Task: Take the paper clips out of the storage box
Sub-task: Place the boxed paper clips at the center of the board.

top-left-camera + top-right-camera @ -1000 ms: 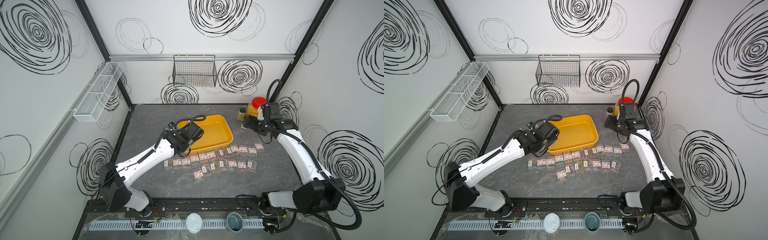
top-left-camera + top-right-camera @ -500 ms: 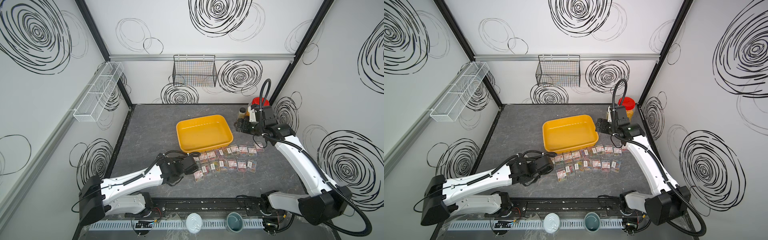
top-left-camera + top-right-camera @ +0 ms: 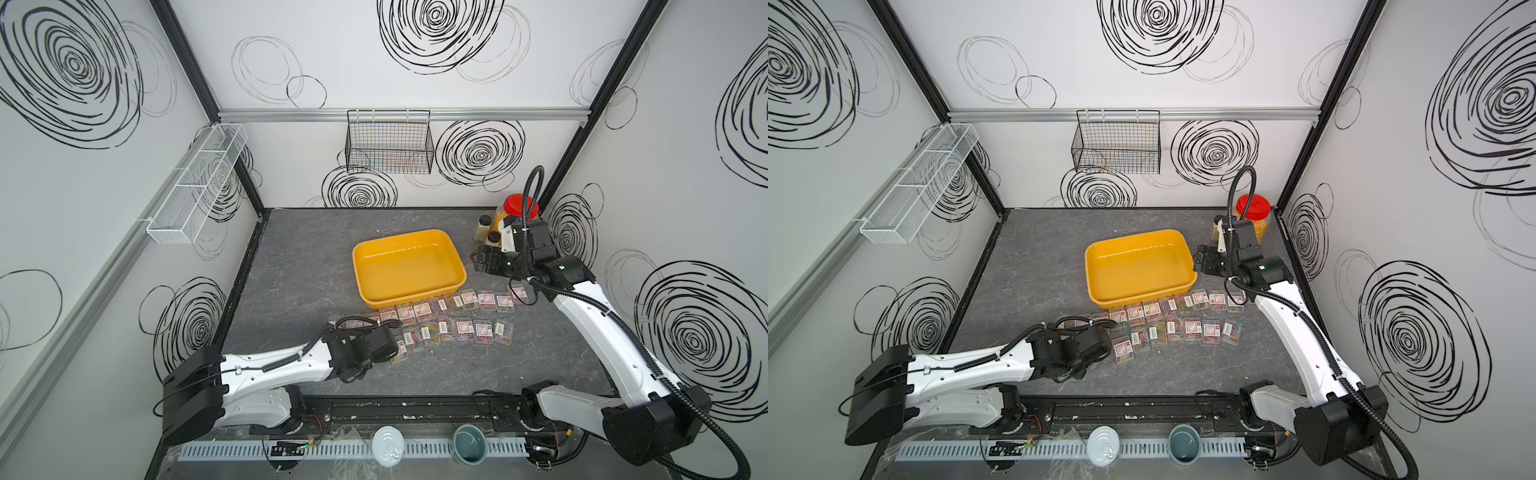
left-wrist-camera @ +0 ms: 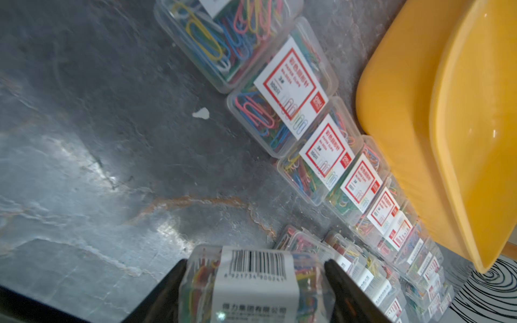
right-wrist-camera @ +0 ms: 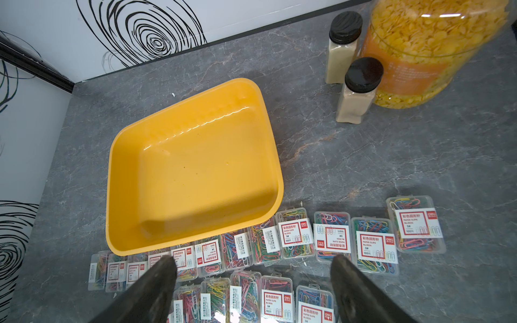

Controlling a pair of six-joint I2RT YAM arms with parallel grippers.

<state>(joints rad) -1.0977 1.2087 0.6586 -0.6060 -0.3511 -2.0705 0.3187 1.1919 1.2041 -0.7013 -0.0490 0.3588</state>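
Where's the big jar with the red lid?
In both top views the jar stands in the far right corner of the table, just to the right of two small black-capped bottles.

From my seat the storage box (image 3: 405,268) sits mid-table (image 3: 299,266), so I place everything by it. The paper clips (image 3: 463,327) lie on the table in two rows in front of it — the first row just beside its front wall. One case (image 4: 251,296) sits between the jaws of the left gripper (image 4: 254,265), front-left of the box. The right gripper (image 3: 478,258) hangs just to its right. Behind-right stand a jar (image 3: 513,204) and two bottles (image 5: 355,98); a wire basket (image 3: 388,143) hangs well behind.
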